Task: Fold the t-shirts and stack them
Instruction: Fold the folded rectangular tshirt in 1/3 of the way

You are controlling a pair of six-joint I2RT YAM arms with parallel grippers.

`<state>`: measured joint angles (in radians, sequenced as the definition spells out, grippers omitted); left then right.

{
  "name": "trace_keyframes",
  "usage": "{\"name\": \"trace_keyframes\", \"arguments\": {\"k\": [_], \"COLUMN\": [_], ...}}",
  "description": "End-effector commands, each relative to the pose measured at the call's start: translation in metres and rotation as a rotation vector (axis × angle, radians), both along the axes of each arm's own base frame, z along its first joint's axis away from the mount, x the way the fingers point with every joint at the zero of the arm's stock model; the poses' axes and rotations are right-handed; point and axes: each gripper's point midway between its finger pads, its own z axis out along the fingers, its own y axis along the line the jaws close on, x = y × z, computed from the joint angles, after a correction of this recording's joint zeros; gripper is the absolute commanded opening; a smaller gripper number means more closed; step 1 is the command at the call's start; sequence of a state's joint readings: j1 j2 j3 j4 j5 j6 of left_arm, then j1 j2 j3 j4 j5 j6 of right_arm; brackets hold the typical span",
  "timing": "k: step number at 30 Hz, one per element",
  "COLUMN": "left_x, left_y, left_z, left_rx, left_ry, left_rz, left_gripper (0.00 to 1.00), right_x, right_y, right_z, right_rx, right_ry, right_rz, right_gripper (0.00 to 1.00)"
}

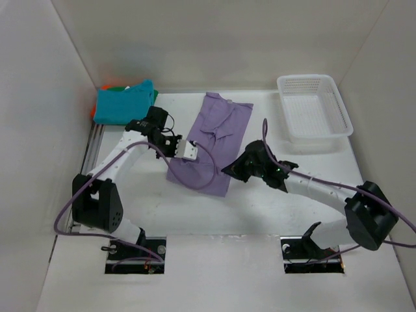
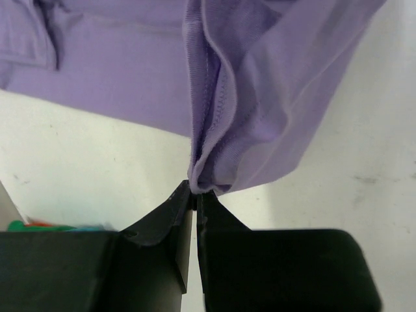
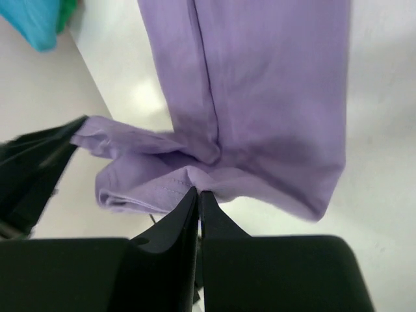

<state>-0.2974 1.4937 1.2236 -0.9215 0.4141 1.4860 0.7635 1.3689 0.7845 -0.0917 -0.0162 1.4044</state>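
The pale lavender t-shirt [image 1: 218, 130] lies lengthwise in the middle of the table, partly folded. My left gripper [image 1: 174, 144] is shut on its left edge; the left wrist view shows the cloth [image 2: 260, 110] pinched at the fingertips [image 2: 195, 195]. My right gripper [image 1: 235, 168] is shut on its near right hem, seen bunched in the right wrist view [image 3: 195, 175] at the gripper [image 3: 198, 192]. The teal blue t-shirt [image 1: 125, 103] lies folded at the far left, on top of the orange [image 1: 104, 87] and dark green ones, of which only slivers show.
A white mesh basket [image 1: 314, 107] stands at the far right. White walls close in the table on three sides. The left arm's black jaw [image 3: 32, 169] shows at the left of the right wrist view.
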Motion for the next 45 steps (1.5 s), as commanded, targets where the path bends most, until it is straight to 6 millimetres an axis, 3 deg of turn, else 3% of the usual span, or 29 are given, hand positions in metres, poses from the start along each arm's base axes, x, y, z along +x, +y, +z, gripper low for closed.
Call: {"name": "trace_keyframes", "arguments": {"k": [1, 5, 10, 18, 24, 30, 37, 40, 42, 45], "left_x": [0.032, 0.065, 0.100, 0.125, 0.134, 0.144, 0.157, 0.161, 0.164, 0.175], "left_y": [-0.004, -0.012, -0.029, -0.037, -0.035, -0.032, -0.029, -0.024, -0.021, -0.014], "left_z": [0.007, 0.001, -0.006, -0.023, -0.036, -0.043, -0.047, -0.051, -0.056, -0.062], "left_rx": [-0.060, -0.092, -0.143, -0.149, -0.133, -0.138, -0.140, -0.135, -0.126, -0.105], "left_ry": [0.004, 0.046, 0.075, 0.080, 0.089, 0.072, 0.046, 0.043, 0.043, 0.014], "left_rz": [0.107, 0.195, 0.300, 0.328, 0.335, 0.337, 0.355, 0.375, 0.394, 0.450], "left_gripper": [0.00, 0.00, 0.03, 0.03, 0.04, 0.05, 0.07, 0.13, 0.23, 0.35], "right_x": [0.032, 0.059, 0.078, 0.103, 0.123, 0.140, 0.149, 0.152, 0.156, 0.168], "right_y": [-0.004, -0.022, -0.033, -0.041, -0.036, -0.031, -0.044, -0.058, -0.065, -0.070], "right_z": [0.032, 0.030, 0.009, -0.021, -0.029, -0.024, -0.044, -0.055, -0.060, -0.054], "right_rx": [0.017, 0.002, 0.003, 0.006, 0.015, 0.029, 0.014, 0.002, -0.004, 0.002], "right_ry": [-0.106, -0.115, -0.078, -0.041, -0.031, -0.045, 0.002, 0.019, 0.016, -0.030], "right_rz": [0.048, 0.029, 0.035, 0.029, 0.050, 0.063, 0.031, -0.003, -0.018, -0.027], "right_gripper": [0.05, 0.05, 0.05, 0.04, 0.04, 0.04, 0.06, 0.15, 0.35, 0.42]}}
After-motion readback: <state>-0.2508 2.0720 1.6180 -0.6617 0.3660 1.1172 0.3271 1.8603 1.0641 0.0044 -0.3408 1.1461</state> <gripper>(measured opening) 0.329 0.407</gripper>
